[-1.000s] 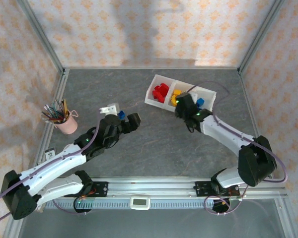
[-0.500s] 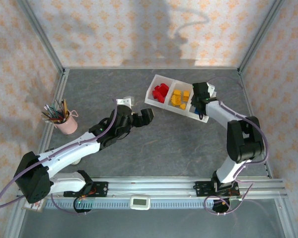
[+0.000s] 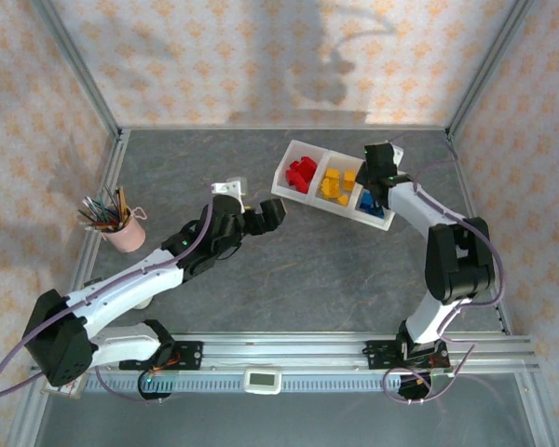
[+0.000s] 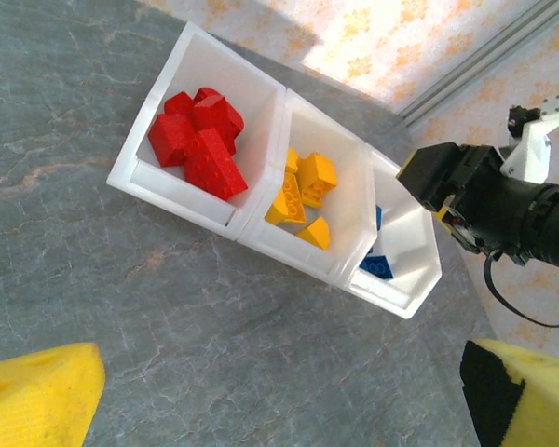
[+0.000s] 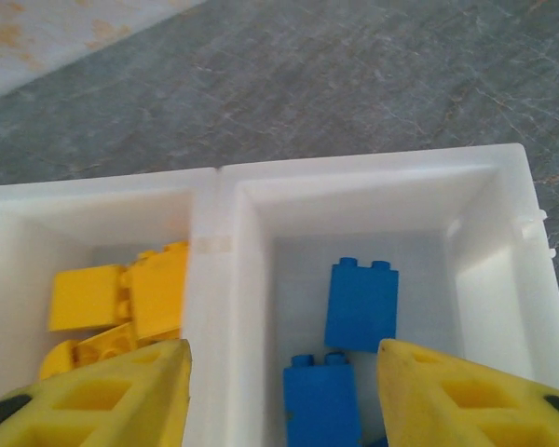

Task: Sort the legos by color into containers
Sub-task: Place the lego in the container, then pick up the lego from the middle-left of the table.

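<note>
We see a grey marbled table (image 3: 335, 270) walled in orange-flowered wallpaper (image 3: 261, 56). At 1 o'clock the tray (image 3: 307, 198) holds legos (image 3: 301, 173) sorted red, yellow, blue. The right gripper (image 5: 281, 386) hovers over the blue, fingers apart, empty. The left gripper (image 3: 261, 216) at centre gapes wide, empty.

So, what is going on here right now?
Two robot arms are filling a white tray by colour: red legos, yellow legos and blue legos lie in separate compartments. The right end effector hovers open over the blue compartment, holding nothing. The left end effector, open and empty, is above the table, facing the tray.
</note>
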### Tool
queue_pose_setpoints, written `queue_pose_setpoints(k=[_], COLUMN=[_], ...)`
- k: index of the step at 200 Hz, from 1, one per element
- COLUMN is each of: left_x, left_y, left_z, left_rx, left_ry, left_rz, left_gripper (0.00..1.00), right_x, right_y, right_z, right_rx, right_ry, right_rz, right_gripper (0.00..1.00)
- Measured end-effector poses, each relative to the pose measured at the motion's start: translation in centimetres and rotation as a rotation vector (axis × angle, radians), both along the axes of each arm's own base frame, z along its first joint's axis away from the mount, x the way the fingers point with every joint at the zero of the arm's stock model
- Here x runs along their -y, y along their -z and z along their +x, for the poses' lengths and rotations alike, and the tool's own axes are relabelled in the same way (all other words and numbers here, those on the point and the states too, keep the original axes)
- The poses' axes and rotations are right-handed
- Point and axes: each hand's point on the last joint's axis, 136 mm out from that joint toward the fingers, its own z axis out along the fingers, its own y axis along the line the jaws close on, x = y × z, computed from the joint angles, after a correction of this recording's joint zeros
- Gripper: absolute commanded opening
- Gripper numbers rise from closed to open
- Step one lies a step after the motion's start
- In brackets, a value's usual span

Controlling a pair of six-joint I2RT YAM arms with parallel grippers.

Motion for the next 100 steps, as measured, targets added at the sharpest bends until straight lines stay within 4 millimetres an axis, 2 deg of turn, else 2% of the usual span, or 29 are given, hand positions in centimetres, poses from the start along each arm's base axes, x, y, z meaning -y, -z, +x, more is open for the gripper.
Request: queue_pose_setpoints(k=[27, 46, 100], left_x=[-1.2, -2.2, -5.2], left_y=[-0.4, -0.5, -0.2], left_z=[-0.3, -0.7, -2.4], left_rx=[0.015, 0.022, 0.028], left_ry=[-0.025, -0.043, -0.113], left_rz=[-0.020, -0.024, -0.028], left_gripper=[0.99, 0.99, 0.99], right_x=[-2.9, -6.0, -15.9], right_y=[-2.7, -3.7, -2.2], right_z=[-1.3, -2.4, -7.3], right_rx=[0.058, 0.074, 0.026], right_ry=[-0.075, -0.162, -0.421], right_rz=[0.027, 0.051, 0.074], right_gripper=[0.57, 0.59, 0.65])
